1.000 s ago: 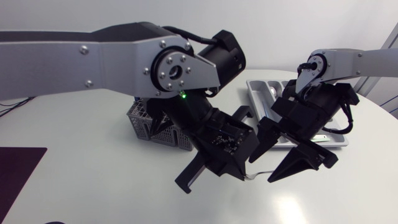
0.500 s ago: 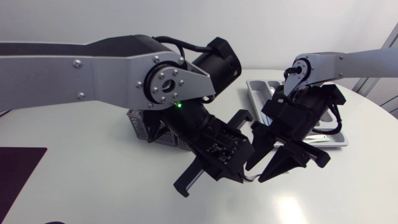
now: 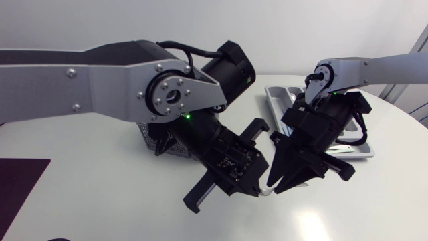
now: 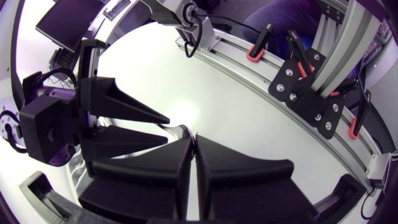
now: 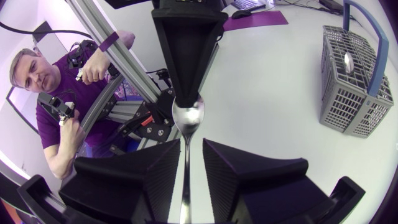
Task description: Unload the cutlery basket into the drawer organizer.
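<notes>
My left gripper (image 3: pixel 262 189) hangs low over the table's middle, shut on the bowl end of a metal spoon (image 3: pixel 267 190). In the right wrist view the spoon (image 5: pixel 188 115) hangs from the left gripper (image 5: pixel 186 93). Its handle runs down between the fingers of my right gripper (image 5: pixel 191 149), which stand a narrow gap apart around it. The handle lies close to one finger and clear of the other. The grey cutlery basket (image 5: pixel 351 81) with a blue handle holds another utensil. In the head view the basket (image 3: pixel 150 137) is mostly hidden behind my left arm.
The grey drawer organizer (image 3: pixel 275 94) lies at the back right, partly hidden by my right arm. A dark purple mat (image 3: pixel 20 181) lies at the table's left edge. Both grippers crowd the middle front of the table.
My right gripper has barely moved beside the left gripper, and its fingers have narrowed around the spoon's handle. The left arm shifted slightly, still holding the spoon.
</notes>
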You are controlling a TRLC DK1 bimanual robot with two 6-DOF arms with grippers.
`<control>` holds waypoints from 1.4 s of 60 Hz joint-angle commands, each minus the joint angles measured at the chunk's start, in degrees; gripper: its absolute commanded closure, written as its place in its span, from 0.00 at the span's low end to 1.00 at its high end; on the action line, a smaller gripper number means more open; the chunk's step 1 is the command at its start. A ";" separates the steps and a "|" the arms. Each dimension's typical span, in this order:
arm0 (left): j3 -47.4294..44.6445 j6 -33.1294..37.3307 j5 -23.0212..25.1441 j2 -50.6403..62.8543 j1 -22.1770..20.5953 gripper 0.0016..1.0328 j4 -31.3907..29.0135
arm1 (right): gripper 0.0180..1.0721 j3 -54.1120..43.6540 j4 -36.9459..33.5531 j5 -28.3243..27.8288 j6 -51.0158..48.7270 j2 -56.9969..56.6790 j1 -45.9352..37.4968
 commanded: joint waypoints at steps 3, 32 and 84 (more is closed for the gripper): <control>-1.68 2.11 -0.21 -1.93 -0.46 0.97 0.47 | 0.79 -1.65 -1.10 -0.42 -1.85 1.78 -0.05; -1.16 2.11 -0.83 -1.84 -0.73 0.97 0.91 | 0.85 -2.18 -1.36 -0.42 -2.64 1.87 -1.81; -1.86 -3.70 -2.32 -1.84 6.22 0.03 10.23 | 0.91 -1.48 -1.18 -0.42 -4.31 2.84 -5.50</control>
